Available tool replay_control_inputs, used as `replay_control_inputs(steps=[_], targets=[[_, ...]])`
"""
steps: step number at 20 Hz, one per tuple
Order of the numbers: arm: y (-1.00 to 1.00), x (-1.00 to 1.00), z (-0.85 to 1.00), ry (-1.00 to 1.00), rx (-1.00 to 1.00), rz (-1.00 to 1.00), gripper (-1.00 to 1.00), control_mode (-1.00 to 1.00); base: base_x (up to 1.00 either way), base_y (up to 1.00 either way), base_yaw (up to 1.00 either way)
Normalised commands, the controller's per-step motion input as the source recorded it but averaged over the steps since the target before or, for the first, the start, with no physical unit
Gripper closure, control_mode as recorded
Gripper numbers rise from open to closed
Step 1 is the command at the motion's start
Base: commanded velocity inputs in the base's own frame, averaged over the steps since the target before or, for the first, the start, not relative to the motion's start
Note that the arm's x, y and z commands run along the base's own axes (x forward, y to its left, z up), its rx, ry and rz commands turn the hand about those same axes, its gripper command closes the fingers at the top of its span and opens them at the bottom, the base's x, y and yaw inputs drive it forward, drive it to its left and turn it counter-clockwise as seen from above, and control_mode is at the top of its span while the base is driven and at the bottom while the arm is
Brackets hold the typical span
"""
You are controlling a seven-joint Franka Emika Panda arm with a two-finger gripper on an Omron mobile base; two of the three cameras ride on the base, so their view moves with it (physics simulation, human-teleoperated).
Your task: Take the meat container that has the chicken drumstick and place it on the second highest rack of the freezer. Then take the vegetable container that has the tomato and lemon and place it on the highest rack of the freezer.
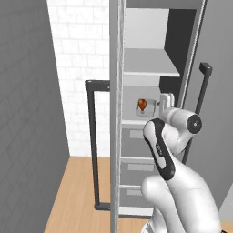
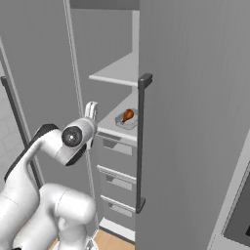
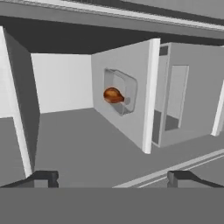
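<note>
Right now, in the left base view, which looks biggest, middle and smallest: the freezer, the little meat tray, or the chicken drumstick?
1. Freezer, biggest by far.
2. Meat tray, on the lower shelf.
3. Chicken drumstick, smallest, lying in the tray.

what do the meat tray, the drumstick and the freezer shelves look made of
Meat container: clear, see-through, probably plastic, thin rim. Chicken drumstick: glossy reddish-brown, cooked-looking skin with highlights. Highest rack: flat pale grey, matte, plastic or painted metal; the rendering leaves it open.
</note>
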Motion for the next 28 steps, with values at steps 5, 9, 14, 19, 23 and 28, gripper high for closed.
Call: replay_control_inputs(steps=[5,9,14,19,23,28], targets=[[0.0,-0.64,1.0,0.0,0.0,0.0,-1.0,-1.0,0.0,0.0,0.0],[0.0,-0.53,0.96,0.0,-0.05,-0.01,-1.0,-1.0,0.0,0.0,0.0],[0.0,-0.54,0.72,0.12,-0.12,0.0,-1.0,-1.0,0.0,0.0,0.0],[-0.02,-0.3,0.07,0.39,-0.21,0.0,-1.0,-1.0,0.0,0.0,0.0],[-0.47,-0.63,-0.23,0.12,-0.05,0.0,-1.0,-1.0,0.0,0.0,0.0],[-0.31,-0.84,-0.27,-0.03,0.04,0.0,-1.0,-1.0,0.0,0.0,0.0]])
